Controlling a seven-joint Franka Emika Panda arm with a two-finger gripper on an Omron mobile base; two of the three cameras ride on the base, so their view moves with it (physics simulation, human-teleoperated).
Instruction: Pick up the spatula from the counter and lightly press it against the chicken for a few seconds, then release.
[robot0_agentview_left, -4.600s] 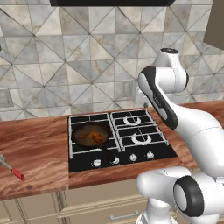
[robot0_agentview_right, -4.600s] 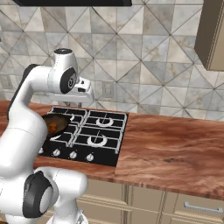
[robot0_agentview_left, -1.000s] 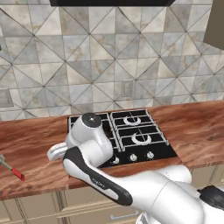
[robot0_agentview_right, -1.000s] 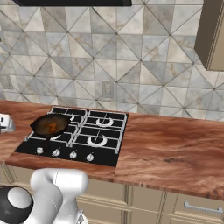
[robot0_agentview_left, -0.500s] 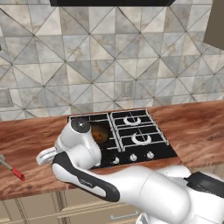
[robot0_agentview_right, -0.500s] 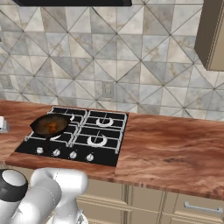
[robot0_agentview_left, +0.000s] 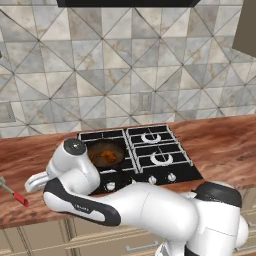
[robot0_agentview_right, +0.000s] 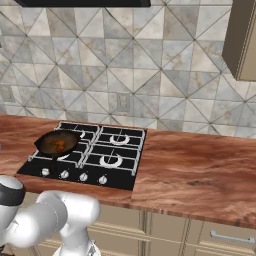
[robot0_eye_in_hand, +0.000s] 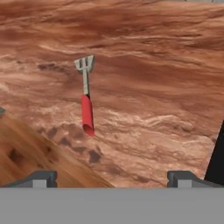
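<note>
From behind-left, forward and down over the hob. From behind-right, onto the same hob and pan. From the hand, close above the spatula on the counter, probably left of the hob.

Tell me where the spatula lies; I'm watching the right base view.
Observer: The spatula lies flat on the wooden counter, ahead of the hand in the hand view, with its red handle end toward the camera.
Operator: Is the gripper ready for it?
Observer: The gripper is open with nothing between its fingertips, and the spatula sits apart from them.
Operator: Which side of the stove is that?
Observer: In the left base view the red handle is at the far left edge of the counter, well left of the stove.
</note>
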